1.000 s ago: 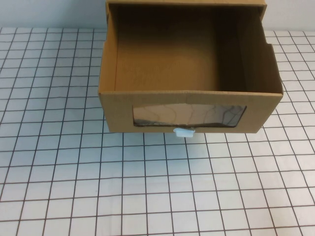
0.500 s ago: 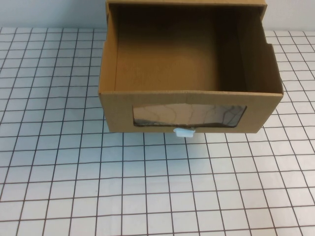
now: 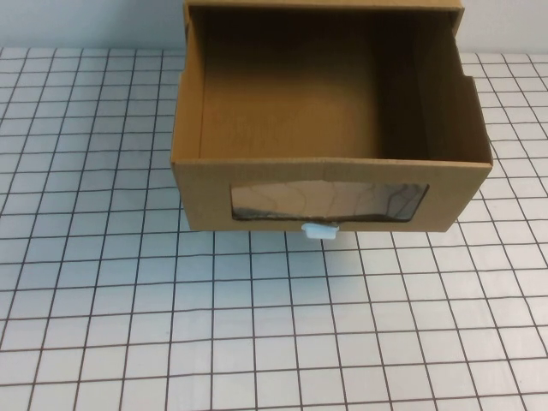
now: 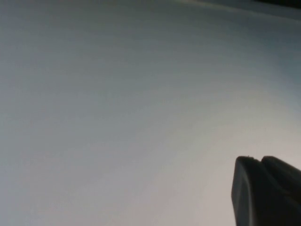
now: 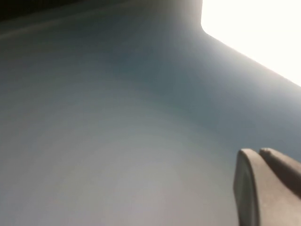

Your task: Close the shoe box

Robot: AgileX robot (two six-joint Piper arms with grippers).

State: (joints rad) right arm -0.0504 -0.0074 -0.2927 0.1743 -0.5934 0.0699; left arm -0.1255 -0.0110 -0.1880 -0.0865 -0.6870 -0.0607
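The shoe box (image 3: 205, 184) is brown cardboard and stands at the far middle of the table in the high view. Its drawer is pulled out toward me and is empty inside. The drawer front has a clear window (image 3: 330, 201) and a small white pull tab (image 3: 320, 229) on its bottom edge. The outer sleeve (image 3: 325, 4) shows only as a strip at the top edge. Neither arm shows in the high view. My left gripper (image 4: 259, 159) faces a blank pale surface, fingertips together. My right gripper (image 5: 257, 151) faces a blank grey-blue surface, fingertips together.
The table (image 3: 257, 325) is white with a black grid, bare in front of the box and on both sides. A pale wall runs behind the table. A bright patch (image 5: 263, 28) shows in the right wrist view.
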